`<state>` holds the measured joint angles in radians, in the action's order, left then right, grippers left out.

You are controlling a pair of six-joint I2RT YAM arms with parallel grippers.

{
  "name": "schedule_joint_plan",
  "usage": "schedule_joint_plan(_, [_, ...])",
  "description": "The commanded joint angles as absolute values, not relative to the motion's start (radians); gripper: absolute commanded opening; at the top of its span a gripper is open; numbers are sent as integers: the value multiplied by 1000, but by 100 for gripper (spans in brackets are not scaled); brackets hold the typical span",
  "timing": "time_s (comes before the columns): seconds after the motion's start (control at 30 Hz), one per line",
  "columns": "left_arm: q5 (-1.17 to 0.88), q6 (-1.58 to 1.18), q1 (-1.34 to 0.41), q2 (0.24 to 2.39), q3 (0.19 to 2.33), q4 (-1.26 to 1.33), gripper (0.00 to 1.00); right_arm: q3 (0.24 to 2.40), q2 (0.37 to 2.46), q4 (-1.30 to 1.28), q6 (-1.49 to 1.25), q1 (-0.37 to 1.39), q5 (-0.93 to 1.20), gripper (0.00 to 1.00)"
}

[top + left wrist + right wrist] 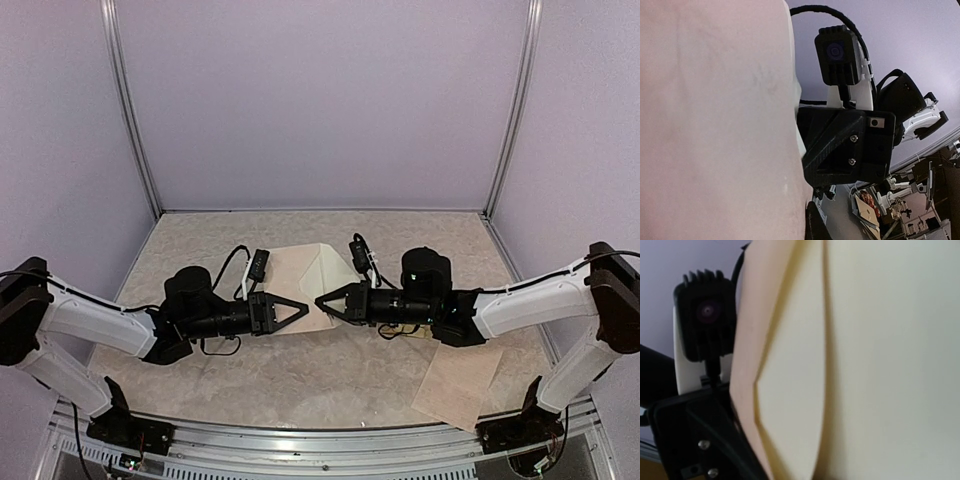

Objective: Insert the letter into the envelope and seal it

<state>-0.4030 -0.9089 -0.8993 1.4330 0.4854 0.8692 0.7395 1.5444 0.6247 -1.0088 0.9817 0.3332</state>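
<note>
The pale cream-pink envelope [312,268] is held off the table between my two grippers, which face each other at mid-table. My left gripper [303,311] pinches its left part. The envelope's pink face fills the left wrist view [715,125], with one dark finger [816,227] at its edge. My right gripper [320,300] grips it from the right. The right wrist view shows the cream side [880,365] with the pointed flap's fold; my own fingers are hidden there. No separate letter shows at the envelope.
A pale tan flat sheet [457,385] lies at the front right, near the right arm's base. Another tan sheet [412,330] peeks out under the right arm. Lilac walls enclose the marbled table [250,370] on three sides.
</note>
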Motion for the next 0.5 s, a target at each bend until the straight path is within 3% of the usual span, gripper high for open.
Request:
schedule_joint_plan(0.0, [-380, -887, -910, 1402, 504, 868, 3, 746, 1504, 613, -980, 1003, 313, 6])
schedule_joint_plan(0.13, [-403, -872, -910, 1385, 496, 862, 3, 751, 1455, 512, -946, 998, 264, 19])
schedule_joint_plan(0.37, [-482, -831, -924, 1372, 504, 861, 4, 781, 1444, 462, -900, 985, 325, 19])
schedule_joint_plan(0.47, [-483, -823, -926, 1365, 508, 851, 4, 802, 1458, 463, -881, 986, 368, 11])
